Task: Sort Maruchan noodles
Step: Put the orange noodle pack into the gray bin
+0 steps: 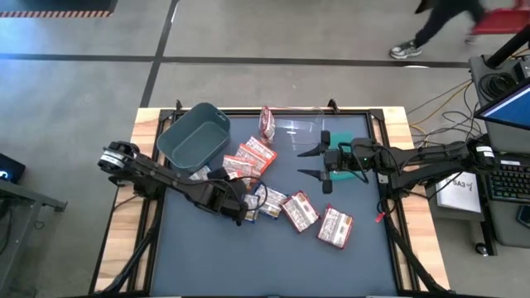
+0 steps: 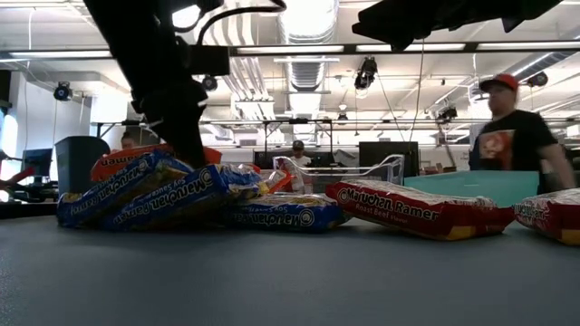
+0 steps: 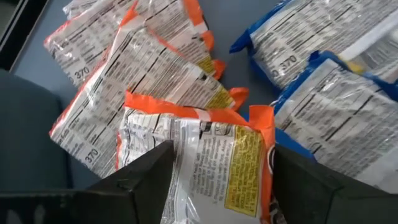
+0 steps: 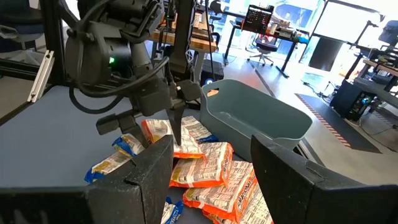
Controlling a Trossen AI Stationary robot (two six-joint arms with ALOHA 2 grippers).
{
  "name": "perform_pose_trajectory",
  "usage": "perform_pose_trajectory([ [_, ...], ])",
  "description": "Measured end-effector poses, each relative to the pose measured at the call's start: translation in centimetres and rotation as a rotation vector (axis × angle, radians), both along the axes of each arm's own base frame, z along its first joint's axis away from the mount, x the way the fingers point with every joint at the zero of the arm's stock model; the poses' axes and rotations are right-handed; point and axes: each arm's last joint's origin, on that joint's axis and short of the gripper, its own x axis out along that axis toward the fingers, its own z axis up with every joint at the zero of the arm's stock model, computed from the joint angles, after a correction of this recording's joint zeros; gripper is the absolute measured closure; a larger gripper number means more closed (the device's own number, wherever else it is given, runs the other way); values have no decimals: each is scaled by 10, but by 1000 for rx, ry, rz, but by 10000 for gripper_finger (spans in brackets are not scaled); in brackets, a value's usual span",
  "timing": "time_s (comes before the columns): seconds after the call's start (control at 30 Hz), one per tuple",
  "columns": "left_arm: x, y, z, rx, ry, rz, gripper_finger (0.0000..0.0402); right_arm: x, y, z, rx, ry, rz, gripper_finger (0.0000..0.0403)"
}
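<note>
The left claw (image 1: 243, 201) is being held low over the heap of Maruchan noodles (image 1: 248, 157) at the middle of the table (image 1: 356, 265), beside the grey bin (image 1: 195, 132); its fingers are spread wide on either side of an orange packet (image 3: 205, 162), and contact cannot be told. The right claw (image 1: 310, 163) is being held open and empty over bare table, well apart from two maroon packets (image 1: 319, 219).

Lab: desks, monitors (image 4: 260, 17), exposed ceiling ducts (image 2: 304, 27).
</note>
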Motion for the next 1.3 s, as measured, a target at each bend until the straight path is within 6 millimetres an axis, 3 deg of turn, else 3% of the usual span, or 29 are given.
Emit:
perform_pose_trajectory([
  [0.17,0,0,-2,2,-1,6,202,0,0,0,0,0,0,200],
  [0.47,4,-2,6,-12,-9,-14,348,0,0,0,0,0,0,200],
  [0.6,6,-3,13,-10,8,-32,393,0,0,0,-1,0,0,200],
  [0.93,-1,0,29,26,-15,-35,400,0,0,0,-5,0,0,200],
  [1.13,-17,10,67,78,-151,-24,401,0,0,0,-2,0,0,200],
  [1.3,-39,33,107,92,-299,46,401,0,0,0,-1,0,0,200],
])
